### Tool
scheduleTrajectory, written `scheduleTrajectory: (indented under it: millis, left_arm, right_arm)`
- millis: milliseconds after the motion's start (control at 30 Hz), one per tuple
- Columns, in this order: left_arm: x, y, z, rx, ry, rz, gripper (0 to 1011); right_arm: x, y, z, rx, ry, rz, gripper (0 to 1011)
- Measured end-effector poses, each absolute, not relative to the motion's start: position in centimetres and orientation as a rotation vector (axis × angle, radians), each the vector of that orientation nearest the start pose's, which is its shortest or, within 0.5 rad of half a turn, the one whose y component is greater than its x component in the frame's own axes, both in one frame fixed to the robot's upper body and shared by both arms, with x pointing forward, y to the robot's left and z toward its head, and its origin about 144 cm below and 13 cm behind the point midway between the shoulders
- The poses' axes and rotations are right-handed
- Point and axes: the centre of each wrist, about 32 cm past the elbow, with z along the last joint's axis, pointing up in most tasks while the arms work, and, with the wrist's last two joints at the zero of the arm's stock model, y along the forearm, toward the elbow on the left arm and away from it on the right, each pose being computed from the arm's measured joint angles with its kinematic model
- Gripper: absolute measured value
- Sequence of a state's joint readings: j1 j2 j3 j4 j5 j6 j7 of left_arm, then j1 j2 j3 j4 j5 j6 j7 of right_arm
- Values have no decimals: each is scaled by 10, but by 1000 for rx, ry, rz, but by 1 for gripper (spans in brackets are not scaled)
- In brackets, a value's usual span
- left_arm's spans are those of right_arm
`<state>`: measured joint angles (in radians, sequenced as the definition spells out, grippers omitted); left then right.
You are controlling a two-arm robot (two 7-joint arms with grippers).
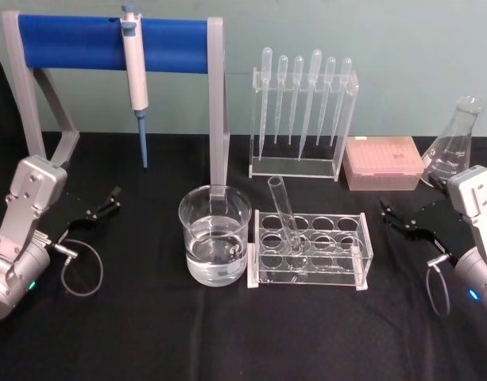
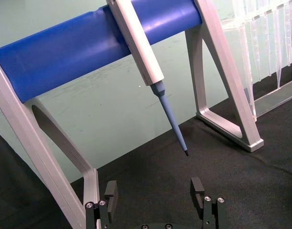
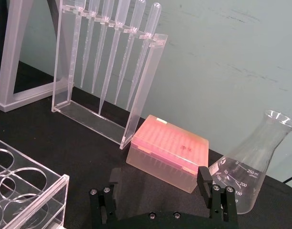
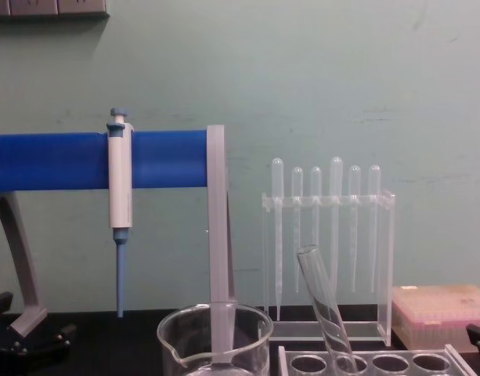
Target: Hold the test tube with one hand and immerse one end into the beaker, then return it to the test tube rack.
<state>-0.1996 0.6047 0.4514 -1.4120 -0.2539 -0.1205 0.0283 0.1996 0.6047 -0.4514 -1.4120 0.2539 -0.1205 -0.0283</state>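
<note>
Left gripper (image 1: 102,206) rested low at the left edge of the black table (image 1: 148,333), its fingers (image 2: 111,191) spread apart and empty. Right gripper (image 1: 396,216) sat at the right edge, equally wide open with nothing held. Between them, the test tube (image 1: 284,214) leaned in a hole second from the left end of the clear rack (image 1: 350,252), rim tilted leftward. Just beside the rack's left end stood the beaker (image 1: 214,234), partly filled with clear liquid.
</note>
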Motion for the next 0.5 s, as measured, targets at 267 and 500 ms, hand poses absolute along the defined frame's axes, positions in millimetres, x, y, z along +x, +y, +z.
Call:
scheduleTrajectory:
  millis: [267, 500]
  left_arm:
    - [489, 310, 1140, 304, -285, 1248, 1000]
    - [489, 310, 1140, 304, -285, 1248, 1000]
  right_arm:
    - [489, -310, 1140, -304, -285, -1248, 1002]
    - [489, -310, 1140, -304, -285, -1248, 1002]
